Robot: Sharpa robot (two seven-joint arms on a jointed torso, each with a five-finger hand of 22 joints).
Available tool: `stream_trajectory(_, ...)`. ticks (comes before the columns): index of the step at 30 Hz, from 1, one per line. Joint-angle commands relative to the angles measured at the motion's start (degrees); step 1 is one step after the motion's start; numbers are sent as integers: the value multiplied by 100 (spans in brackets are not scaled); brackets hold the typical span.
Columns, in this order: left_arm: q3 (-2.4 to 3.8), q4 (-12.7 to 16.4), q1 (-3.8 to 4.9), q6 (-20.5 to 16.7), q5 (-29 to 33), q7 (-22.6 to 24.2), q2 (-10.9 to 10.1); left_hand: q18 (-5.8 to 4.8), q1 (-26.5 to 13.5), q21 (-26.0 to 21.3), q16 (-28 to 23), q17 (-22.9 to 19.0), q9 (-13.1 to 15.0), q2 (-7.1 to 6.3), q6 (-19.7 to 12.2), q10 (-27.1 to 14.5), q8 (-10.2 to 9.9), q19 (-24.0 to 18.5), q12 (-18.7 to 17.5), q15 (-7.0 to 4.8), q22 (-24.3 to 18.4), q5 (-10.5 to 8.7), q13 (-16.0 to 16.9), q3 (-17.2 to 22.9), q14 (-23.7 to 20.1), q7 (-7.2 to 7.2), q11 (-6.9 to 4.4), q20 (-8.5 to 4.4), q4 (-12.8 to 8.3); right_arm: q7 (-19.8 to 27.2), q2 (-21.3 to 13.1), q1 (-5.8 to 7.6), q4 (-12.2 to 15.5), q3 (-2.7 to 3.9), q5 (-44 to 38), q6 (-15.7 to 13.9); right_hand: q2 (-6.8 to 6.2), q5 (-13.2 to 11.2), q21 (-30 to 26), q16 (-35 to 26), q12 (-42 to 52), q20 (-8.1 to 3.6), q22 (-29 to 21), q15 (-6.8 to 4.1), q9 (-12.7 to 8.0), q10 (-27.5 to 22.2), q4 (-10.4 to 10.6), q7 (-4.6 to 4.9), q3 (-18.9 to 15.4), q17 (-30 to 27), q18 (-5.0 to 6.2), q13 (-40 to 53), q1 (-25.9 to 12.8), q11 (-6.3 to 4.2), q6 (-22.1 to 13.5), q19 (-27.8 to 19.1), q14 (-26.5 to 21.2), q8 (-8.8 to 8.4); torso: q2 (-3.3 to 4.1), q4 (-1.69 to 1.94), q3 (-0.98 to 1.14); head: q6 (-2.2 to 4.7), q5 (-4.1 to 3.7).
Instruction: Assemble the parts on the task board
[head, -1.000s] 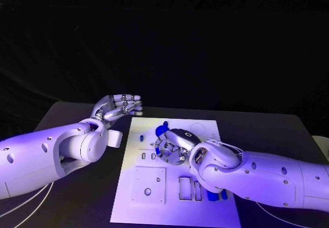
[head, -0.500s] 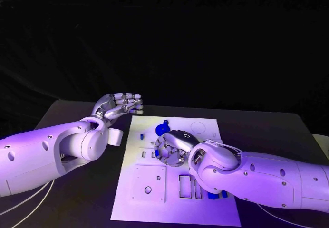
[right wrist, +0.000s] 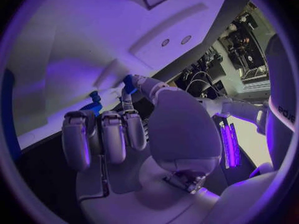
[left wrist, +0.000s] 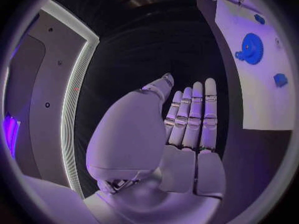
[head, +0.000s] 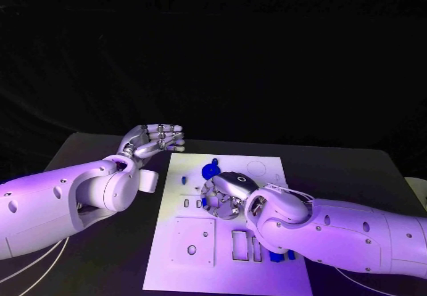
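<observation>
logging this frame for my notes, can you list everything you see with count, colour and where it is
table: one, black, under everything
task board: one, white, middle of the table, with slots and holes
gear: one, blue, far part of the board, just beyond the right hand
small parts: a few, blue, on the board; exact count unclear
left hand: one, silver, fingers apart, holding nothing, off the board's far left corner
right hand: one, silver, over the board's middle, pinching a small blue piece
</observation>
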Motion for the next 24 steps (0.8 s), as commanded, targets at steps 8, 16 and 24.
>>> stream_trajectory(8, 3, 10, 5, 110, 13, 8, -11, 49, -87, 40, 21, 11, 5, -6, 39, 50, 5, -68, -36, -2, 17, -14, -11, 50, 14, 3, 4, 6, 1, -86, -12, -16, -55, -16, -187, 188, -79, -40, -68, 12, -99, -32, 1137, -37, 71, -37, 20, 27, -47, 1282, -45, 707, -93, -25, -21, 281, 549, 4, 1, -12, 5, 13, 45)
stream_trajectory(16, 3, 6, 5, 114, 13, 2, -20, 47, -104, 49, 16, 14, 3, -12, 34, 48, 0, -82, -44, 2, 22, -14, -12, 56, 3, 6, 8, 9, 7, -41, -5, -16, -74, -16, -200, 145, -208, -66, -110, 7, -199, -16, 1103, -12, 47, -128, -1, 72, -89, 1267, -34, 605, -140, 11, -134, 250, 545, -48, -3, 5, 0, 35, -8)
stream_trajectory(24, 3, 1, 5, 114, 13, -2, -27, 47, -104, 49, 16, 14, 3, -12, 34, 48, 0, -82, -44, 2, 22, -14, -12, 56, 3, 6, 8, 9, 7, 2, -1, -16, -100, -15, -198, 60, -270, -82, -135, 5, -224, 4, 1084, 14, 31, -151, 12, 103, -139, 1263, -28, 581, -193, 40, -209, 232, 544, -84, 2, -8, -1, -3, 10)
